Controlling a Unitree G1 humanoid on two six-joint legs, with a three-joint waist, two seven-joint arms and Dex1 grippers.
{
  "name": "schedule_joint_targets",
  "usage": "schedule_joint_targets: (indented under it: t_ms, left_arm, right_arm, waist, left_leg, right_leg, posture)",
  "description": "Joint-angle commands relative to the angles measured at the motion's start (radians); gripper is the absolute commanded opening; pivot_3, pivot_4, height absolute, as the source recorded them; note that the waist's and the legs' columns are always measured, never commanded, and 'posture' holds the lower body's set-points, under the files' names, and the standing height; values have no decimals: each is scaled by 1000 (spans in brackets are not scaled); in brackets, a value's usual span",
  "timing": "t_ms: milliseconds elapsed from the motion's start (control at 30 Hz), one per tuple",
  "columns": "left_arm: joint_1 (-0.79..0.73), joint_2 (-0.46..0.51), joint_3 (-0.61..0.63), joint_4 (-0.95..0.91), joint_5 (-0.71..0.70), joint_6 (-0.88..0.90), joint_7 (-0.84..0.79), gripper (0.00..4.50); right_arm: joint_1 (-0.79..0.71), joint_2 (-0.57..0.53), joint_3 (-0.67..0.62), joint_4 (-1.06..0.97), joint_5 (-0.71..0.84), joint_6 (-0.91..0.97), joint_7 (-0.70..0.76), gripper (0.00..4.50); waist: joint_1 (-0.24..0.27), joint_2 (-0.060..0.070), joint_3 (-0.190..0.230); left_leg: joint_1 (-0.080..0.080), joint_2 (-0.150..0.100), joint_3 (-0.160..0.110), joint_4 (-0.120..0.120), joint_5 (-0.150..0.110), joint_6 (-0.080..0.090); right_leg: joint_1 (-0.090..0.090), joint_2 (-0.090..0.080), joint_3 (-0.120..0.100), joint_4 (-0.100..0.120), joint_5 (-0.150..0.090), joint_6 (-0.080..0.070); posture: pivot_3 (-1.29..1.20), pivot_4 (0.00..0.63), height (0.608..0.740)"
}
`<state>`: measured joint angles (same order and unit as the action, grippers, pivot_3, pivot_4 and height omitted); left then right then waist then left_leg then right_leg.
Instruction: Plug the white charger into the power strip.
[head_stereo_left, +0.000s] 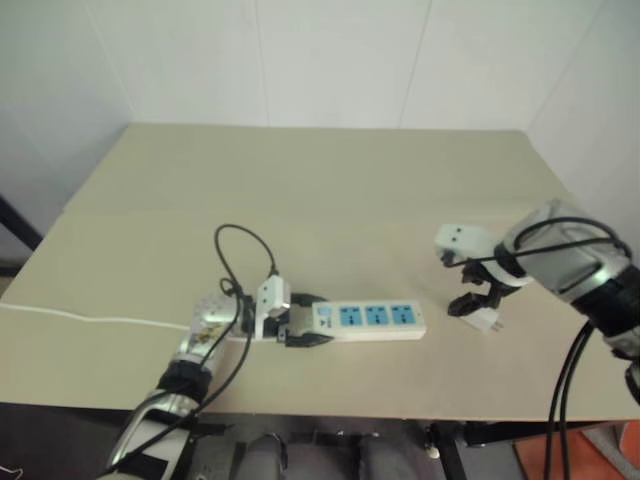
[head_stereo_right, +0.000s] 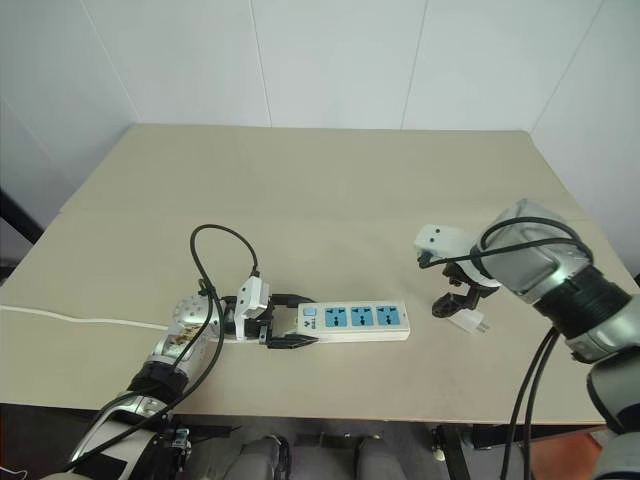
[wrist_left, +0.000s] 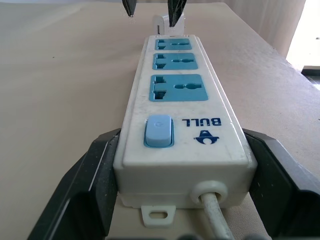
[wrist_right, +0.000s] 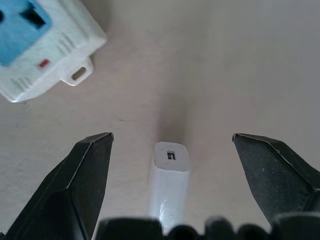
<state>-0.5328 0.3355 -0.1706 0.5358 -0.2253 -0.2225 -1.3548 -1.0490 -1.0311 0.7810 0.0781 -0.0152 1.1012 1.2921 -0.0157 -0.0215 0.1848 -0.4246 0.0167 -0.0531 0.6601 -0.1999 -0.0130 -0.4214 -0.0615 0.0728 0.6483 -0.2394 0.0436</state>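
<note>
1. The strip (head_stereo_right: 345, 322) lies on the counter (head_stereo_right: 330, 190); the left claw (head_stereo_right: 285, 327) grips its switch end.
2. The charger (head_stereo_right: 468, 323) lies just beyond the strip's far end, below the right claw's (wrist_right: 172, 150) wide-spread fingers, untouched.
3. The charger looks light, rigid and smooth; pinch its flat sides.

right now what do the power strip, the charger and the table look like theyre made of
Power strip: glossy white moulded plastic, judging by its sheen and rounded edges; blue inserts look plastic too.
White charger: smooth white plastic, with a slight gloss.
Table: matte beige top, likely laminate or painted board; no visible grain.
</note>
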Motion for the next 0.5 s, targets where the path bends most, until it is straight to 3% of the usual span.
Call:
schedule_joint_targets:
  t_ms: [33,500]
  left_arm:
    - [24,14,-15,-25,11,-5,-10,3262]
    - [18,7,-22,-19,10,1,-9,3262]
  right_arm:
    - [-19,-1,-1,12,-43,39,2,4500]
    - [47,12,-16,-41,-34,155,-25,4500]
  waist:
    - [-1,0,0]
    - [-2,0,0]
  left_leg:
    - [0,0,0,0,0,0]
    - [0,0,0,0,0,0]
  right_leg:
    - [0,0,0,0,0,0]
    - [0,0,0,0,0,0]
  posture:
    - [0,150,740]
    - [0,150,740]
